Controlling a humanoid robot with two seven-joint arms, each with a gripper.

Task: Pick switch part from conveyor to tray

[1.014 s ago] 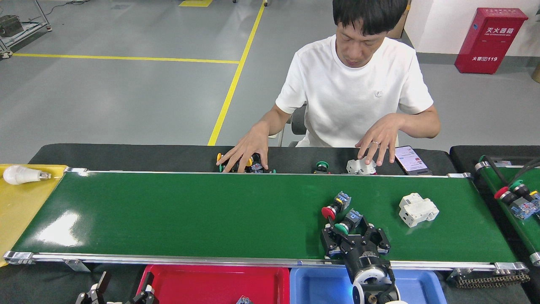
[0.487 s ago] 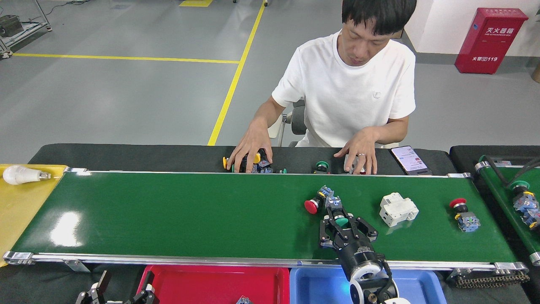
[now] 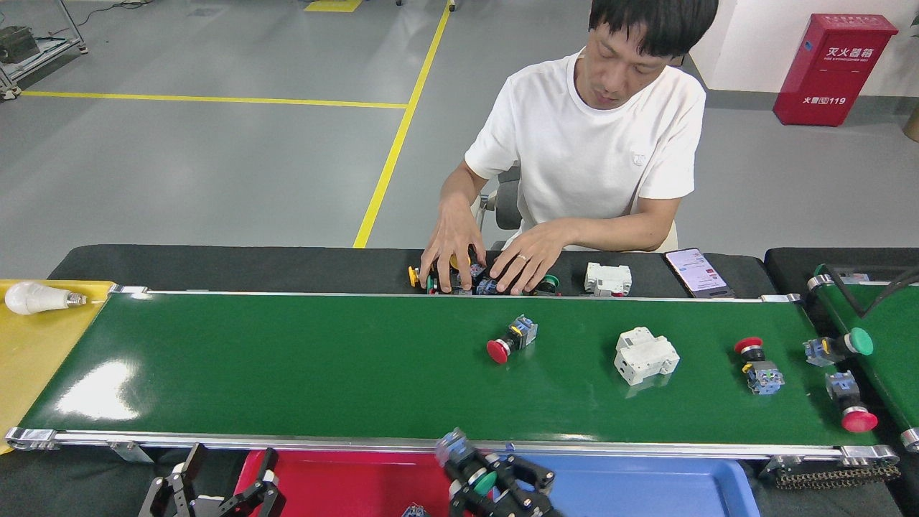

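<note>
Glossy green conveyor (image 3: 287, 366) with silver rails; red-capped push-button switch (image 3: 510, 339); white breaker (image 3: 645, 355); red tray (image 3: 344, 481); blue tray (image 3: 646, 488); yellow tray (image 3: 29, 352) bearing a white bulb (image 3: 32, 297).

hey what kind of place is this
Probably a factory sorting line: a green conveyor carrying switch parts, red and blue trays beneath, and yellow floor lines.
</note>
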